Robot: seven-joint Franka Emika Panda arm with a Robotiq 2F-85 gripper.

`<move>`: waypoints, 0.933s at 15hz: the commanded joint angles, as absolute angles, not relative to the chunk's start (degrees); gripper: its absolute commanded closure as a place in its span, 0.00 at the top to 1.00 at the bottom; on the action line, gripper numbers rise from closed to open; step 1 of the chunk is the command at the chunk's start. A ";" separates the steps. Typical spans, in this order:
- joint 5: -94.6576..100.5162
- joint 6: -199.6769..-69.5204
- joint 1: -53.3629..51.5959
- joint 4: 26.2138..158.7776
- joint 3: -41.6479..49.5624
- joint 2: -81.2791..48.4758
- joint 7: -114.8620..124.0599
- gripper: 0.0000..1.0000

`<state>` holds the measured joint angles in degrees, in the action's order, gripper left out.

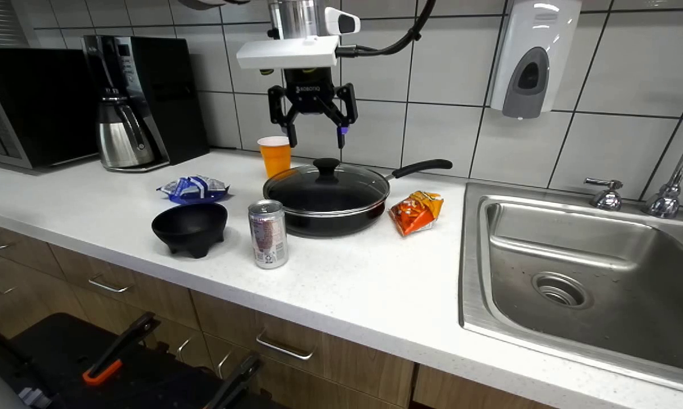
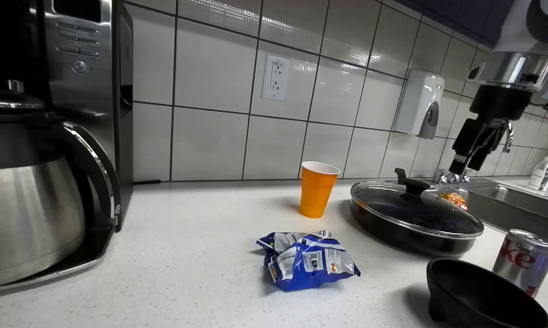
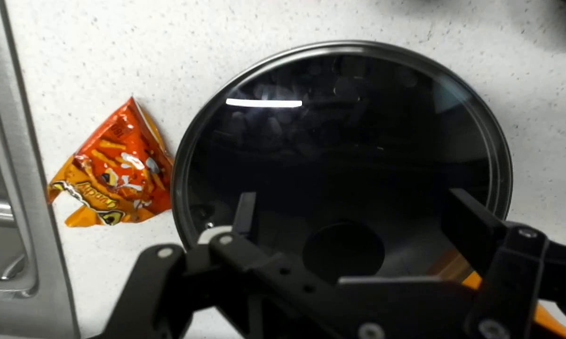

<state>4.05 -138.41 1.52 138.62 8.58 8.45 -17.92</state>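
Standing at the left end of a white counter (image 1: 341, 301), what looks like a black microwave (image 1: 40, 108) neighbors a coffee maker (image 1: 168, 102) with its steel carafe (image 1: 117, 146). Next along, a crumpled blue foil bag (image 2: 308, 264) lies on the far side of a black footed bowl (image 1: 189, 224); the bag's print is too small to read. A silver Diet Coke can (image 2: 524, 262) stands just right of the bowl, red letters "ke" in sight, with an orange cup (image 1: 275, 158) farther back.

Mid-counter, a black skillet (image 1: 341, 224) sits with its glass lid (image 1: 327, 197) on and its round knob (image 1: 326, 166) up. Above hangs the gripper (image 1: 317, 142), lettered "ROBOTIQ," its fingers spread wide and holding nothing — the knob shows between them in the wrist view, untouched. By all appearances the work is at an early point: the lid is in place and a grasp has yet to be made.

Just right of the skillet lies an orange snack bag (image 3: 123, 174), "Crunchy" partly legible upside down — then come a steel sink (image 1: 472, 255), a wall-mounted soap dispenser (image 1: 537, 34) and a faucet (image 1: 663, 201).
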 commanded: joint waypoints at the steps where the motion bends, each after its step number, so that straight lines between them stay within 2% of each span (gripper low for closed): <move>1: 1.67 -142.09 1.74 135.73 7.64 4.61 -19.56 1.00; 14: -4.31 -142.60 3.33 125.84 6.02 -6.91 -21.42 1.00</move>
<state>-2.06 -144.32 1.72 129.36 7.89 -4.06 -19.00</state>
